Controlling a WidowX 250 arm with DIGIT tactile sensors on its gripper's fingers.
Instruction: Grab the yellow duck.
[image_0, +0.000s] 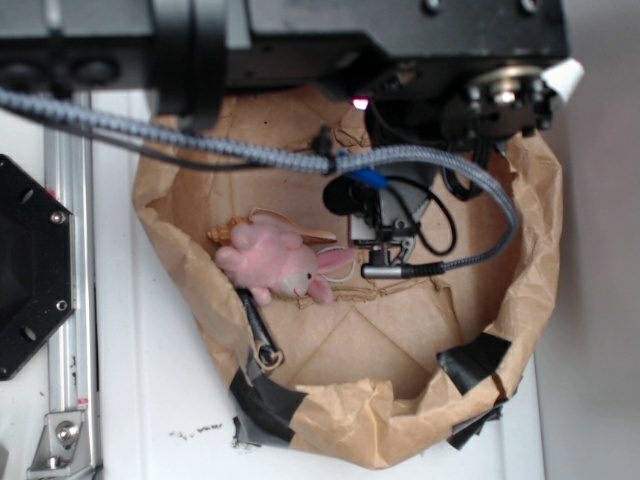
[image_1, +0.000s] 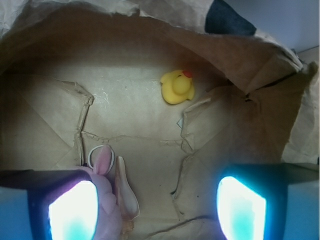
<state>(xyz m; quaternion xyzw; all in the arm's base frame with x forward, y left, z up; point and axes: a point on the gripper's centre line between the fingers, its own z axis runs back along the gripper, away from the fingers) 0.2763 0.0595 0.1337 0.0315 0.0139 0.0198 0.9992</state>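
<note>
Duck (image_1: 177, 87), small and yellow with an orange-red beak, sat on the crumpled brown paper floor of the bag (image_1: 150, 145), well ahead of the gripper (image_1: 157, 210). Its jaws stood wide apart and empty, and the pink plush bunny (image_0: 275, 262) lay beside the left jaw.

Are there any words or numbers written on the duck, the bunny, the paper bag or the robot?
None can be read in either view.
Duck: plain yellow, no print.
Bunny: plain pink, no tag showing.
Paper bag: bare brown paper and black tape, no writing.
Gripper: only glowing fingers, no label visible.
Specks on the white table are marks, not letters.
</note>
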